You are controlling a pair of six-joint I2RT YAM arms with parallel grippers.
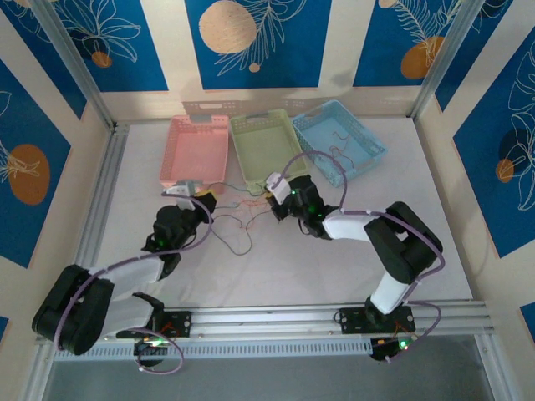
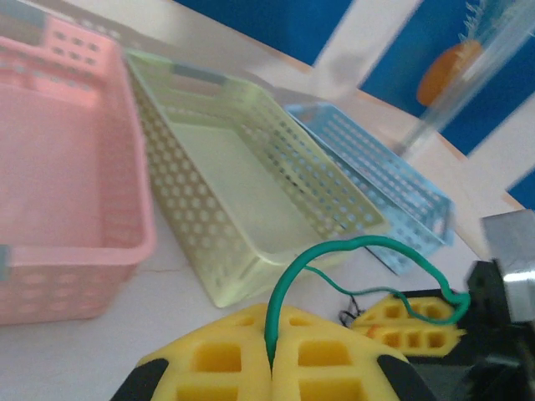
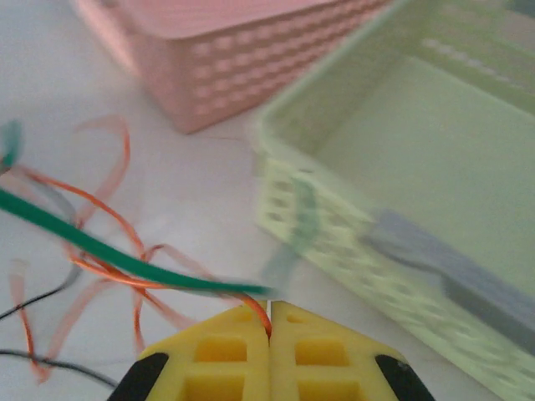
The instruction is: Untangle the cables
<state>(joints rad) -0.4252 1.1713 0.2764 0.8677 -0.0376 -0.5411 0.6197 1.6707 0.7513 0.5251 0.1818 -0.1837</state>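
Note:
In the left wrist view my left gripper (image 2: 272, 355) is shut, its yellow pads pinching the end of a green cable (image 2: 359, 243). That cable arcs up and right to the right gripper's yellow fingers (image 2: 411, 322). In the right wrist view my right gripper (image 3: 269, 330) is shut on an orange cable (image 3: 260, 314), and the green cable (image 3: 100, 247) crosses just ahead of its tips. Orange loops and a thin black cable (image 3: 33, 305) lie on the table to the left. From above, the left gripper (image 1: 197, 200) and right gripper (image 1: 276, 205) face each other across the tangle of cables (image 1: 238, 215).
Three perforated baskets stand in a row behind the grippers: pink (image 1: 196, 150), light green (image 1: 267, 146) and blue (image 1: 338, 142), the green one closest to the right gripper. A thin wire lies in the blue basket. White table spreads in front of the tangle.

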